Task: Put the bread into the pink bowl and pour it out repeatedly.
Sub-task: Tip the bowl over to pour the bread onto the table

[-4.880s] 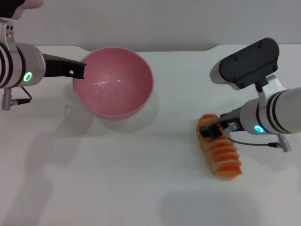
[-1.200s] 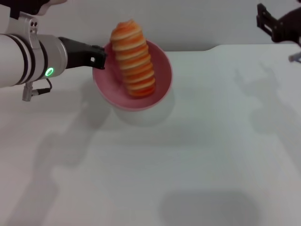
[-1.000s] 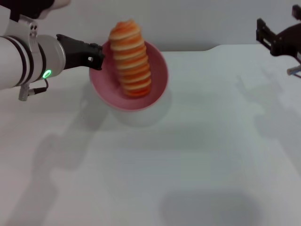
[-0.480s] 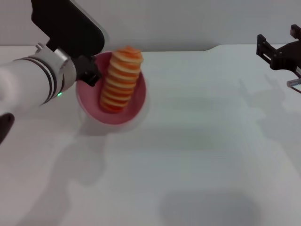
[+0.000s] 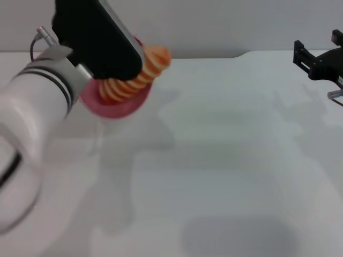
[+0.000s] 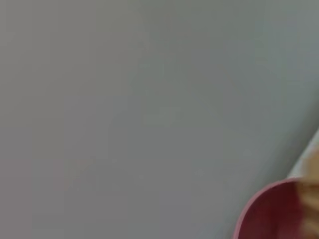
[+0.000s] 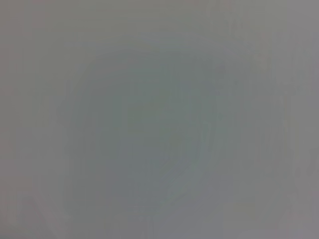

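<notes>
Head view: striped orange bread (image 5: 140,76) juts from tilted pink bowl (image 5: 115,106); L pincer hidden, R pincer (image 5: 319,58) open.

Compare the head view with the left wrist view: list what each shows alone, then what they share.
Head view only: the left arm covering the bowl's far side, the right gripper open, raised at the far right, and the white table. Left wrist view only: nothing beyond a blank grey surface. Shared: the pink bowl, tilted, and the bread poking over its rim.
</notes>
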Robot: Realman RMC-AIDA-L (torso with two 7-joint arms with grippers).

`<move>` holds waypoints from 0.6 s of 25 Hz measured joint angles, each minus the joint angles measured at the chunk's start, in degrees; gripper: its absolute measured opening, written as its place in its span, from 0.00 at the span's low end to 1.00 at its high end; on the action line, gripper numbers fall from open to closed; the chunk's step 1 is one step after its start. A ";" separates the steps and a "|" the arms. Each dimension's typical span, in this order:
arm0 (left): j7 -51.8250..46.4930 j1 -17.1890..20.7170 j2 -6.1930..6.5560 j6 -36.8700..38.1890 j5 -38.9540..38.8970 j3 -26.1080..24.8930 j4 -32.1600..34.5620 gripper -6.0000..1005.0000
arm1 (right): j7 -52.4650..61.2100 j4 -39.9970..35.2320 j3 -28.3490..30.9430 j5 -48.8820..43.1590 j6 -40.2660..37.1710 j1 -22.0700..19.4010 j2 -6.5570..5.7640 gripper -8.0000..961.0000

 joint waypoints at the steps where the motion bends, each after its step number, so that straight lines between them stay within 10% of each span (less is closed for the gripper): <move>1: -1.23 0.15 -0.02 -0.05 2.36 1.06 -0.20 0.04 | 0.00 0.01 0.03 0.01 0.00 0.00 0.00 0.81; 7: -7.64 1.04 -0.02 -1.29 15.58 6.09 -1.22 0.04 | 0.00 0.02 0.11 0.11 0.00 0.23 0.00 0.81; 15: -9.56 -0.01 -0.07 -4.92 8.02 4.01 0.27 0.03 | -0.01 -1.35 0.44 2.99 4.74 1.70 -0.32 0.81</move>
